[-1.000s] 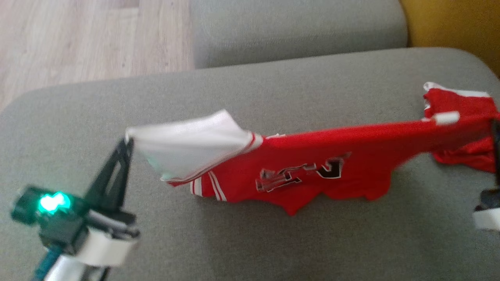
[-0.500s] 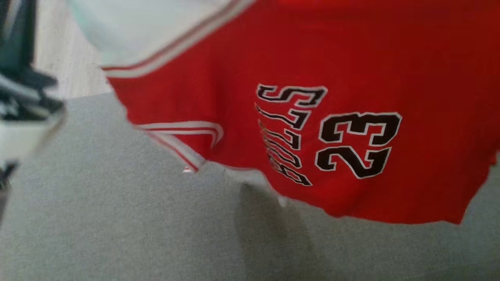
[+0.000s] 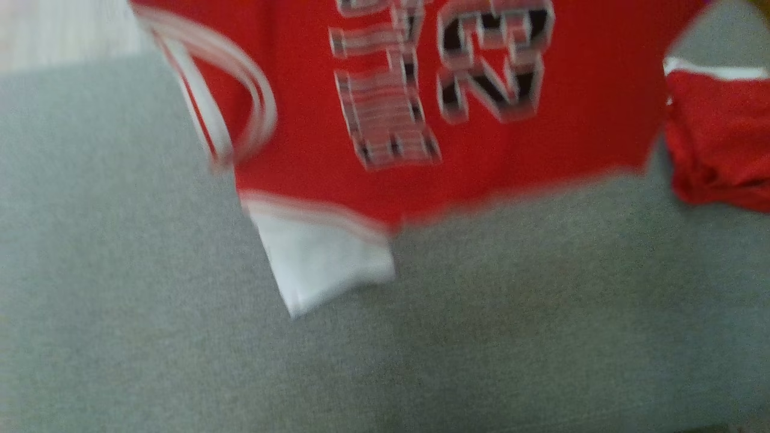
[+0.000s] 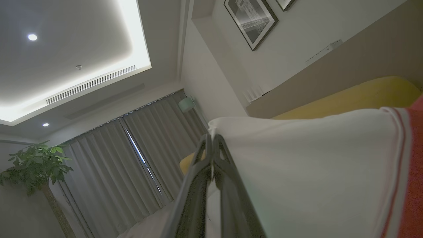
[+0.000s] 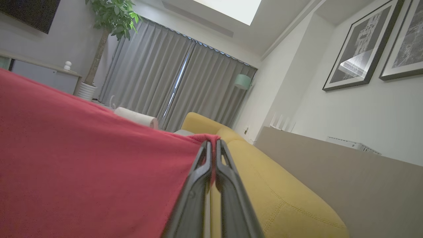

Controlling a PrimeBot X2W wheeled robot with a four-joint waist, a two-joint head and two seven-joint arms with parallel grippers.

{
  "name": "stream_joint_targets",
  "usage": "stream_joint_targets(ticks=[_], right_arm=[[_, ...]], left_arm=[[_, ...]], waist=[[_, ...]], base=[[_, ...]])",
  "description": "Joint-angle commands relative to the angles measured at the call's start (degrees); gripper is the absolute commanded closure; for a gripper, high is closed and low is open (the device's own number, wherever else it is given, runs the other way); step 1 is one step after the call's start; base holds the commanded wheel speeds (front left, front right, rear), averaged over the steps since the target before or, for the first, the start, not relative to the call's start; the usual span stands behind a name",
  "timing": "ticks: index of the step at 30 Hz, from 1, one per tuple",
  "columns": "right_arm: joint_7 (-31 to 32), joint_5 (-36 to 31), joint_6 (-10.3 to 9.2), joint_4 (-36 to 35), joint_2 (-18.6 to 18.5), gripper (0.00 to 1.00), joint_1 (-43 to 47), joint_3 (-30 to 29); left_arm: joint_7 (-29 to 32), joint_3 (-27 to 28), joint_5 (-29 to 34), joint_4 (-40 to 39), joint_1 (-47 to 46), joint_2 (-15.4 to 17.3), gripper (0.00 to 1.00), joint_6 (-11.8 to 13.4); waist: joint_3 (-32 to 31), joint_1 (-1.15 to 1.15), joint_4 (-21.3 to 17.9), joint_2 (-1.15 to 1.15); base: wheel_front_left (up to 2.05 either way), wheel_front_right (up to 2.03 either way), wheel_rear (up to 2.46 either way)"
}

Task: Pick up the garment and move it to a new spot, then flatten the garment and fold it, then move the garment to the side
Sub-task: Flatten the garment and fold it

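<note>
The garment (image 3: 373,150) is a red jersey with white trim, a white panel and black "23" lettering. It hangs lifted and stretched across the top of the head view, its lower edge and white flap over the grey cushion (image 3: 180,337). My left gripper (image 4: 212,140) is shut on a corner of the garment's white part (image 4: 297,172). My right gripper (image 5: 213,145) is shut on a corner of the garment's red cloth (image 5: 82,158). Both wrist views point up toward the ceiling and walls.
A second heap of red cloth with a white edge (image 3: 719,144) lies on the cushion at the right. A yellow sofa arm (image 5: 264,185) runs beside the right gripper. Wooden floor (image 3: 60,30) lies past the cushion's far left edge.
Both grippers have raised the jersey from lying stretched low on the cushion. It rose past the camera and now hangs from the top of the blurred view, with the grippers out of that picture.
</note>
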Motion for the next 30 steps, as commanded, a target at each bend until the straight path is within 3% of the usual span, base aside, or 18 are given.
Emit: stream_joint_targets(ticks=[1, 7, 13, 25, 30], right_arm=[[-2.4, -0.7, 0.37, 2.6, 0.7, 1.00, -5.1, 1.1], [-10.8, -5.4, 0.37, 14.0, 3.3, 1.00, -17.9, 1.2], [-11.7, -9.4, 0.37, 15.1, 4.6, 1.00, -20.0, 0.3], [-11.7, -9.2, 0.37, 14.6, 6.7, 1.00, -3.8, -0.9], [-11.7, -6.2, 0.37, 12.8, 7.2, 1.00, 9.2, -3.9]], left_arm=[[-1.9, 1.8, 1.6, 2.4, -7.1, 1.8, 1.00, 0.2], [-9.2, 1.3, 6.8, 12.1, -19.5, -1.6, 1.00, 2.9], [-10.2, 1.5, 7.5, 10.2, -19.5, -3.3, 1.00, 2.4], [-10.3, 4.2, 7.6, -3.0, 6.9, -0.4, 1.00, 1.5], [-10.3, 6.8, 6.3, -10.6, 28.7, 1.0, 1.00, 2.9]], waist=[[6.6, -0.02, 0.6, 0.00], [11.5, -0.02, 1.0, 0.00], [15.5, -0.02, 2.6, 0.00], [15.8, -0.02, 3.7, 0.00], [10.7, -0.02, 3.6, 0.00]], base=[[0.00, 0.00, 0.00], [0.00, 0.00, 0.00], [0.00, 0.00, 0.00], [0.00, 0.00, 0.00], [0.00, 0.00, 0.00]])
